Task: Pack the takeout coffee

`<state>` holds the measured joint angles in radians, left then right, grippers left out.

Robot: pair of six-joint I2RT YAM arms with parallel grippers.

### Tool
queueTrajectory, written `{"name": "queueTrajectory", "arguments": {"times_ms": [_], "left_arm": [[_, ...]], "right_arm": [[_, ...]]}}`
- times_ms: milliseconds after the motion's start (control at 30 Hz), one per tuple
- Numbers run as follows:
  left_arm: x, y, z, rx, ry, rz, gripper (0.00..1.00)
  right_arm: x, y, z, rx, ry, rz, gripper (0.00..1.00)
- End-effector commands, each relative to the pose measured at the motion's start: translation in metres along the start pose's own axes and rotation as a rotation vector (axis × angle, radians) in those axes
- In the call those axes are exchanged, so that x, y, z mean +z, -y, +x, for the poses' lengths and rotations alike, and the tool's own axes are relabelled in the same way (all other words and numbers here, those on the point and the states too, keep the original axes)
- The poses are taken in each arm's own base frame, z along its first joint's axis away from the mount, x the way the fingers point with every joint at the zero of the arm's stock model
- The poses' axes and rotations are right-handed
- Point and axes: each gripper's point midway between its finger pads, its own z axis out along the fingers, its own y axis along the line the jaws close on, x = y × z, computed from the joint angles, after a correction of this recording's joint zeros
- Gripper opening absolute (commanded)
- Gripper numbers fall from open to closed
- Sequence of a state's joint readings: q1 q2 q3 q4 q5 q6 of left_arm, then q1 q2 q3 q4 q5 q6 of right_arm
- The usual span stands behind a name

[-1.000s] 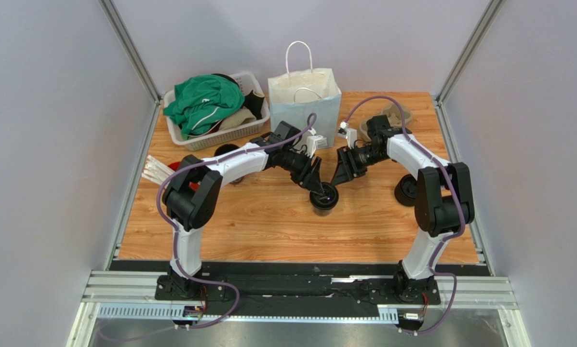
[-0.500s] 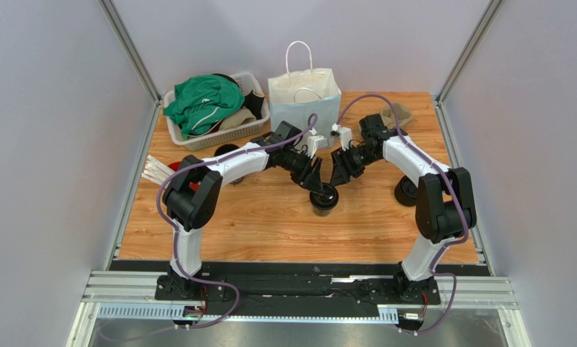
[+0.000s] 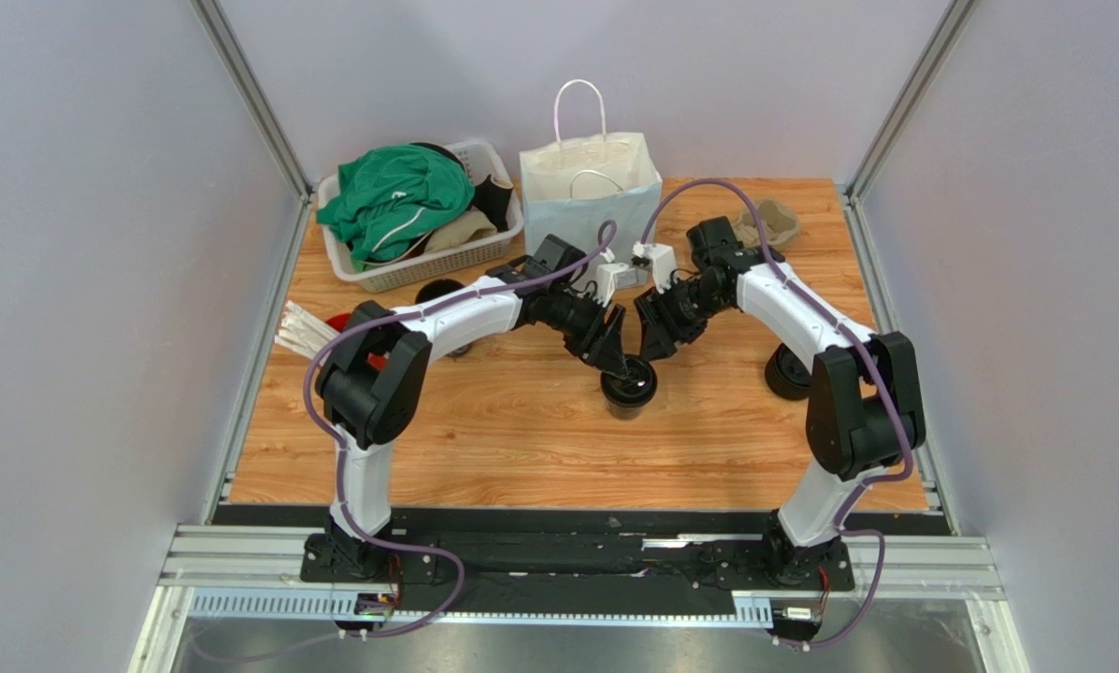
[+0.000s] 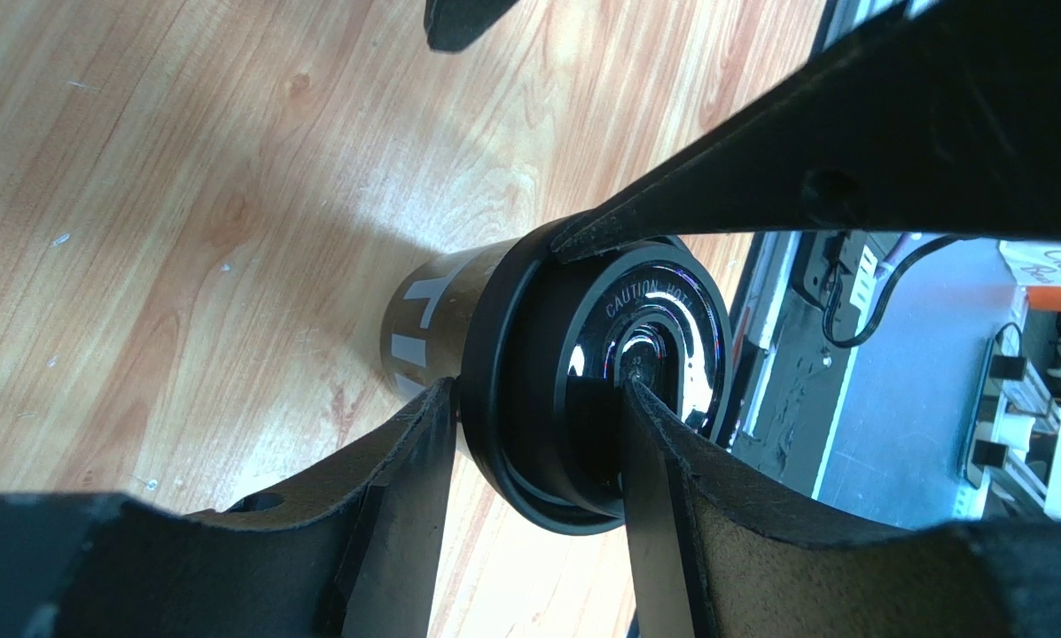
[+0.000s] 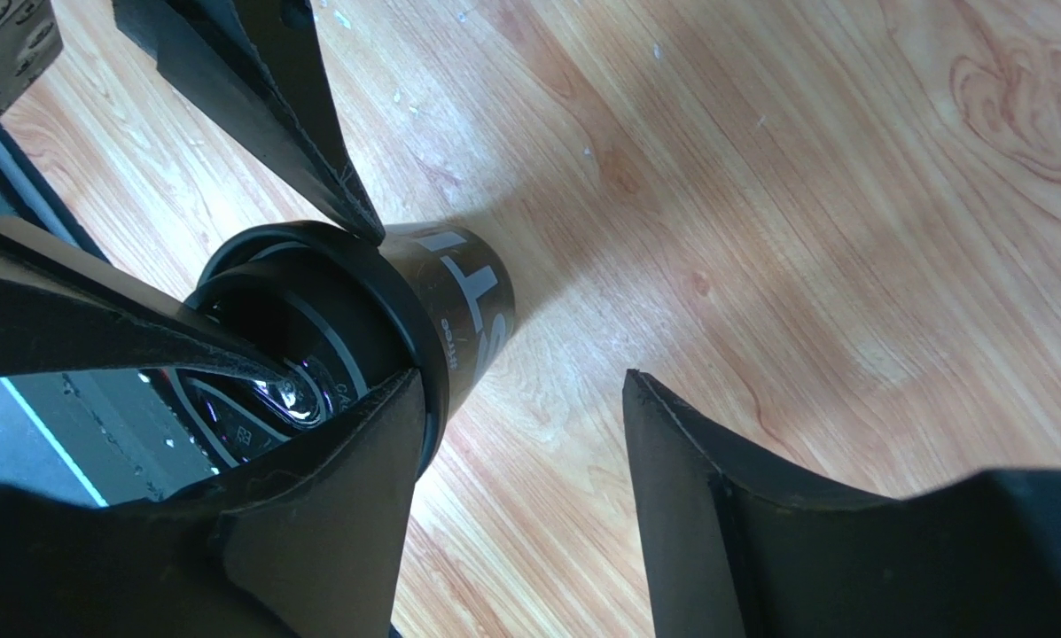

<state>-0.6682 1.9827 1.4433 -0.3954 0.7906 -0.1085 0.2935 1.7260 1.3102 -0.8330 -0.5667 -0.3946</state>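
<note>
Right tool (image 5: 520, 383) has widened beside takeout coffee (image 4: 562, 372) gripped by left tool (image 3: 618, 359).

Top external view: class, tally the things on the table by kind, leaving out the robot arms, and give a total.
White paper bag: 1
Basket of clothes: 1
Lidded black coffee cup: 1
Other black round pieces: 2
Red cup with straws: 1
Brown cardboard tray: 1
Total: 7
</note>
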Motion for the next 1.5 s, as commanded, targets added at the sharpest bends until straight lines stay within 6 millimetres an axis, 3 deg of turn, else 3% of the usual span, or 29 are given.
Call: {"name": "queueTrajectory", "arguments": {"times_ms": [0, 167, 300, 600, 833, 867, 1100, 1300, 1467], "left_arm": [[0.015, -0.048, 0.058, -0.025, -0.173, -0.189, 0.54], [0.011, -0.044, 0.049, -0.006, -0.157, -0.184, 0.55], [0.006, -0.04, 0.037, 0.008, -0.136, -0.18, 0.62], [-0.014, -0.028, 0.007, 0.074, -0.078, -0.166, 0.75], [-0.036, -0.005, -0.025, 0.153, -0.008, -0.138, 0.85], [-0.039, -0.002, -0.03, 0.165, 0.004, -0.13, 0.93], [-0.059, 0.02, -0.054, 0.219, 0.079, -0.082, 0.95], [-0.092, 0.038, -0.072, 0.253, 0.161, -0.049, 0.95], [-0.135, 0.048, -0.084, 0.301, 0.219, -0.091, 0.95]], "right_arm": [[-0.031, -0.006, -0.026, -0.074, 0.07, 0.059, 0.62], [-0.051, -0.017, -0.038, -0.112, 0.134, 0.067, 0.66], [-0.067, -0.027, -0.042, -0.148, 0.181, 0.08, 0.68], [-0.068, -0.038, -0.02, -0.213, 0.178, 0.088, 0.68], [-0.065, -0.054, -0.011, -0.283, 0.18, 0.092, 0.69], [-0.065, -0.053, -0.01, -0.294, 0.177, 0.105, 0.69], [-0.061, -0.064, -0.012, -0.333, 0.193, 0.098, 0.69], [-0.054, -0.074, -0.008, -0.385, 0.2, 0.089, 0.69], [-0.052, -0.075, -0.011, -0.41, 0.225, 0.102, 0.68]]}}
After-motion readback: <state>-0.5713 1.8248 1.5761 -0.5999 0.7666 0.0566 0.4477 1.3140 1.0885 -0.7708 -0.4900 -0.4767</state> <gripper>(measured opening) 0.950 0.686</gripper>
